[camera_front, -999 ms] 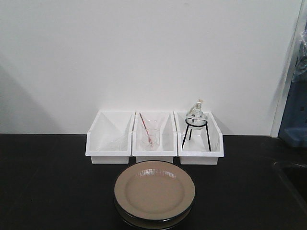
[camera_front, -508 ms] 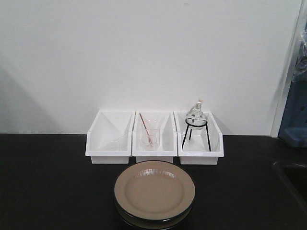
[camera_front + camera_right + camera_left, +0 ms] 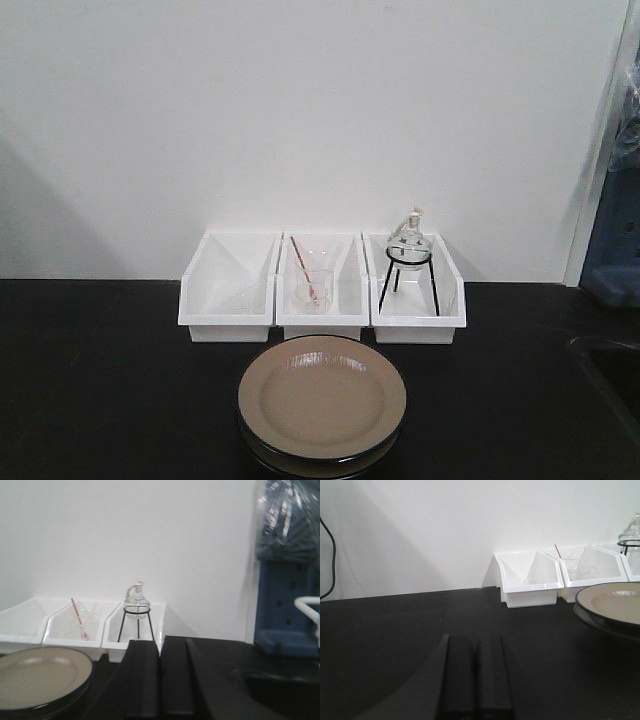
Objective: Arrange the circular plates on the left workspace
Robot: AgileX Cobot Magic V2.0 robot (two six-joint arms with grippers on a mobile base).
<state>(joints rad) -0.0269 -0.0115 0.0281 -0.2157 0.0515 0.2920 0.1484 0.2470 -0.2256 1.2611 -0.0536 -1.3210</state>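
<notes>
Nothing differs from the earlier front frames: plates, bins and glassware sit where they were. We see two plates [image 3: 322, 403] stacked on the black worktop [image 3: 100, 380], centred just in front of the middle bin [image 3: 320, 290] of three white bins against the wall. Left bin [image 3: 229, 288] looks close to empty, the middle one holds a glass beaker with a red stick [image 3: 306, 279], and the right bin [image 3: 418, 295] holds a round flask [image 3: 409, 240] on a black wire stand.

Our left gripper [image 3: 475, 680] has its fingers pressed together, nothing between them, low over the bare worktop; the plate stack sits ahead and to its right, well apart. Our right gripper [image 3: 160, 680] also shows fingers pressed together and empty; the plates lie to its left, near but not touching. A dark sink [image 3: 612, 375] is at far right.
</notes>
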